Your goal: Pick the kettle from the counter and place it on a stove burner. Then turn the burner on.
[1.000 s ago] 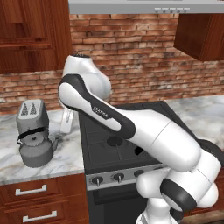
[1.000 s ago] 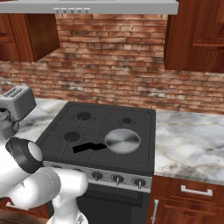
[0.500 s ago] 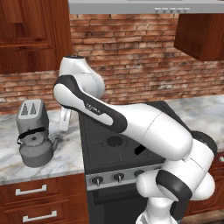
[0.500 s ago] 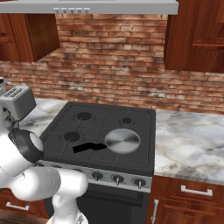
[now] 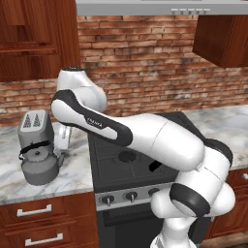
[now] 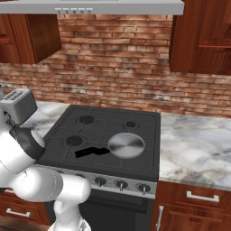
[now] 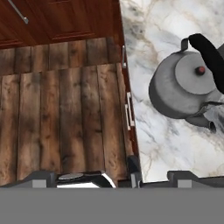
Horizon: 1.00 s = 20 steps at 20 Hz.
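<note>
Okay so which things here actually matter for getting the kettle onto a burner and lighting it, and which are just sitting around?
Belongs to the job:
squat grey metal kettle with arched black handle
white marble counter
round black stove burner
row of stove knobs
open gripper

Just lying about:
boxy grey two-slot toaster
round silver pan on the stove

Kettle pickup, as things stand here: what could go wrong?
1. The squat grey metal kettle sits close against the boxy grey toaster, so a descent could knock the toaster.
2. In the hand view the kettle lies off to one side, so the open gripper may miss the arched black handle.
</note>
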Available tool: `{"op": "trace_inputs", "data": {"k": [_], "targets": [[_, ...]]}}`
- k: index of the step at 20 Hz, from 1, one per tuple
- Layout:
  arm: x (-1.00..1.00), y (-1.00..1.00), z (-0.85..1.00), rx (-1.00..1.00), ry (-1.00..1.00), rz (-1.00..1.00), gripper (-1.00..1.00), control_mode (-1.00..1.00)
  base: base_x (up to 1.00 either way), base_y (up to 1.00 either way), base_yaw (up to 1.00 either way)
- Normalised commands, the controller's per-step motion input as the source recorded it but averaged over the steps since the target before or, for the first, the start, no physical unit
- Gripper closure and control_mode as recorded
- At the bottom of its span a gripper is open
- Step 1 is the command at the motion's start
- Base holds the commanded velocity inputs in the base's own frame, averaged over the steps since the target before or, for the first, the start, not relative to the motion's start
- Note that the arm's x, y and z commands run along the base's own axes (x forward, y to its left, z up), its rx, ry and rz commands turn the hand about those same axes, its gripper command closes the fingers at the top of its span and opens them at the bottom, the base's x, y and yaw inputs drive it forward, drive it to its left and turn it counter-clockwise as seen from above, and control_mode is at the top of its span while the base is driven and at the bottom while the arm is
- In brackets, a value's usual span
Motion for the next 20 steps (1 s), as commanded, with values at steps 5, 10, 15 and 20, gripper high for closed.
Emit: {"op": "trace_inputs", "data": {"k": [5, 10, 15, 20], "targets": [[0.01, 0.18, -0.23, 0.00, 0.00, 0.00, -1.00, -1.00, 0.00, 0.00, 0.00], [0.07, 0.14, -0.17, 0.00, 0.00, 0.00, -1.00, -1.00, 0.00, 0.00, 0.00], [0.16, 0.10, -0.05, 0.00, 0.00, 0.00, -1.00, -1.00, 0.00, 0.00, 0.00], [0.26, 0.09, 0.00, 0.00, 0.00, 0.00, -1.00, -1.00, 0.00, 0.00, 0.00]]}}
